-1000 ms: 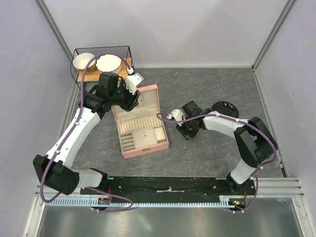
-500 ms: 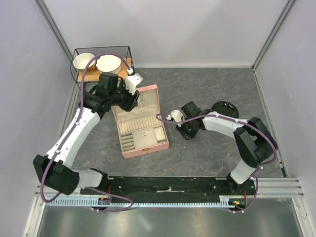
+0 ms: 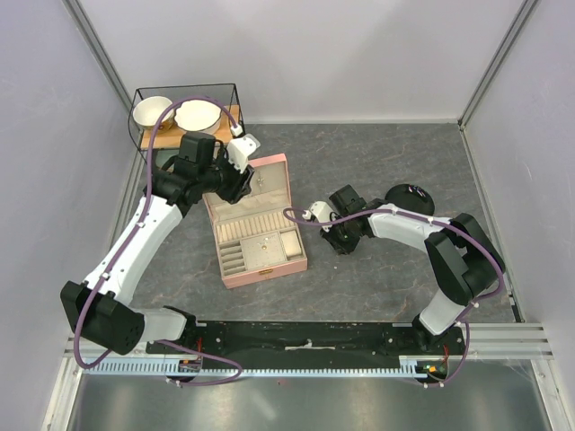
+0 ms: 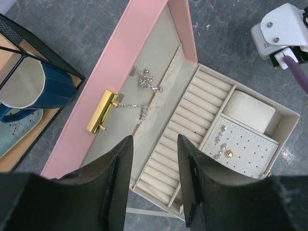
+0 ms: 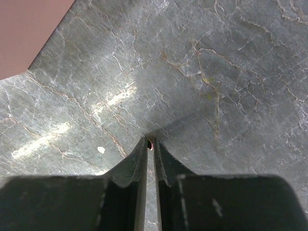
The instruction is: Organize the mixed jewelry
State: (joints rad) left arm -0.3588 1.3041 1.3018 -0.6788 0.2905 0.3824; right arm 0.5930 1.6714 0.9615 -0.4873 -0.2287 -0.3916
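The pink jewelry box (image 3: 260, 224) lies open. In the left wrist view a thin silvery chain (image 4: 145, 84) rests inside the lid, and a few tiny sparkly pieces (image 4: 220, 140) and a gold stud (image 4: 229, 154) sit on the perforated pad. My left gripper (image 4: 154, 144) is open and empty, hovering above the box's ring rolls; it also shows in the top view (image 3: 235, 184). My right gripper (image 5: 150, 143) is down on the table right of the box, nearly shut on a tiny bead-sized piece at its tips; it also shows in the top view (image 3: 340, 242).
A black round disc stand (image 3: 409, 196) sits right of the right gripper. A wire rack (image 3: 184, 112) with two bowls stands at the back left; a blue mug (image 4: 45, 86) shows in it. A small pale speck (image 5: 101, 150) lies on the table near the right fingers.
The right gripper has edged slightly left at the table surface. The left arm has not visibly moved.
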